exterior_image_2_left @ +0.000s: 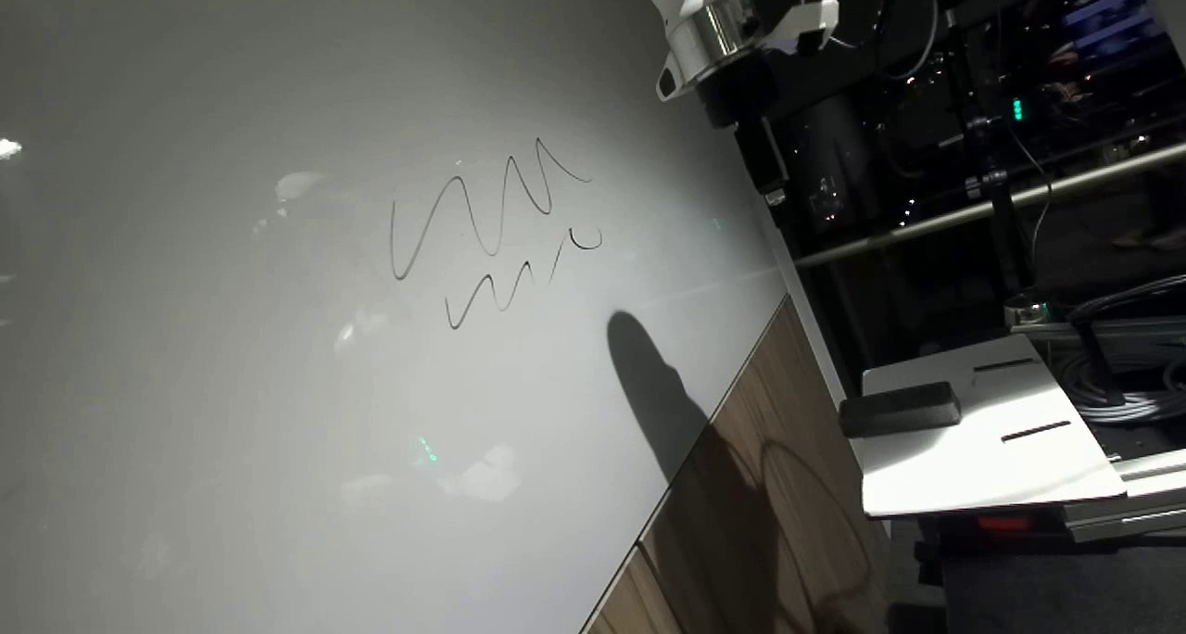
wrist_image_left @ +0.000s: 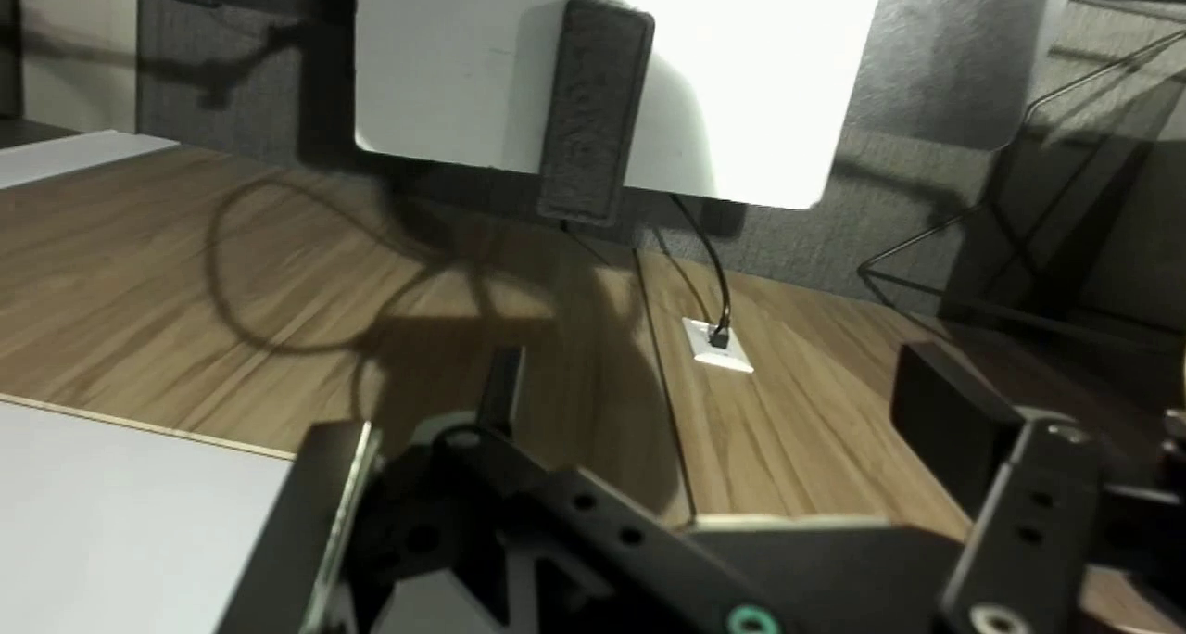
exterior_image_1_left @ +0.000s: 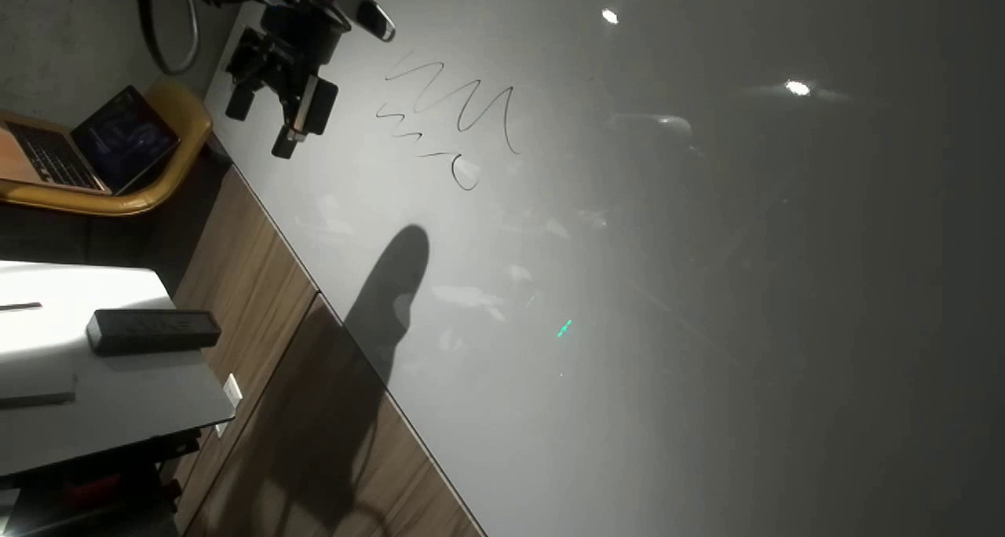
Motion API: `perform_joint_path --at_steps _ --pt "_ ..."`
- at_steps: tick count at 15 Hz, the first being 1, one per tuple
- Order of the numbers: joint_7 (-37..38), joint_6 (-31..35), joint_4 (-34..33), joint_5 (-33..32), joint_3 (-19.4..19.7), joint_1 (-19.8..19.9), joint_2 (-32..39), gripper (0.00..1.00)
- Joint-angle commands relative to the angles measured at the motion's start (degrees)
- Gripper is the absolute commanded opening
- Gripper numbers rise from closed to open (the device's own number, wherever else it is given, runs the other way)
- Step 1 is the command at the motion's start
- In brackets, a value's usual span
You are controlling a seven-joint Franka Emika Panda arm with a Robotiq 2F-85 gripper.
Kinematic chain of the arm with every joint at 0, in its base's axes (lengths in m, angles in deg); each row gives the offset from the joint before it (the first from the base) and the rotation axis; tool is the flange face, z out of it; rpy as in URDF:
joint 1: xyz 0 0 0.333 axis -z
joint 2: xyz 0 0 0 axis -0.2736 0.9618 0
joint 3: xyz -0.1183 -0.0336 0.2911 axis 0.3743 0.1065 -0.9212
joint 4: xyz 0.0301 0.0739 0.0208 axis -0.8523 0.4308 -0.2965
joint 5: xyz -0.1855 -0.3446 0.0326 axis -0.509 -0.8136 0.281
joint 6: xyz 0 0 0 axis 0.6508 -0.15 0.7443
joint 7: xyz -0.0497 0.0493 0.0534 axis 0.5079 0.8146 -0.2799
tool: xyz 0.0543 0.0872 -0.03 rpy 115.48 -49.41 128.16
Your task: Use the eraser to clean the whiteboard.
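Note:
The eraser (exterior_image_1_left: 153, 331) is a dark oblong block on the small white tabletop. It also shows in an exterior view (exterior_image_2_left: 899, 410) and at the top of the wrist view (wrist_image_left: 596, 110). One end of it sticks out past the tabletop edge. The large whiteboard (exterior_image_1_left: 667, 246) carries thin dark wavy scribbles, seen in both exterior views (exterior_image_2_left: 232, 384). A corner of it shows at the lower left of the wrist view (wrist_image_left: 120, 513). My gripper (exterior_image_1_left: 263, 122) is open and empty, well above the eraser and beside the whiteboard. Its fingers stand wide apart in the wrist view (wrist_image_left: 727, 402).
The white tabletop (exterior_image_1_left: 141, 400) stands beside wooden panels (exterior_image_1_left: 235, 262) under the board. A laptop (exterior_image_1_left: 126, 140) sits on a yellow chair (exterior_image_1_left: 141, 199). A wall outlet (wrist_image_left: 718, 345) holds a plugged cable. A metal rail (exterior_image_2_left: 982, 209) and cables lie behind the arm.

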Motion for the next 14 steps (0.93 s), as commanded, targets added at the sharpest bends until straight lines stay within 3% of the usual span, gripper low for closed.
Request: perform_joint_path --at_steps 1,8,11,14 --pt "0.6 9.7 4.0 -2.4 2.2 2.4 2.8 1.00" --pt "2.7 25.8 9.7 -1.5 2.4 3.2 12.8 1.00" --pt "3.8 29.3 11.0 -1.4 2.3 3.2 16.9 1.00" --pt "5.4 28.3 12.4 0.4 2.1 2.5 17.4 1.00"
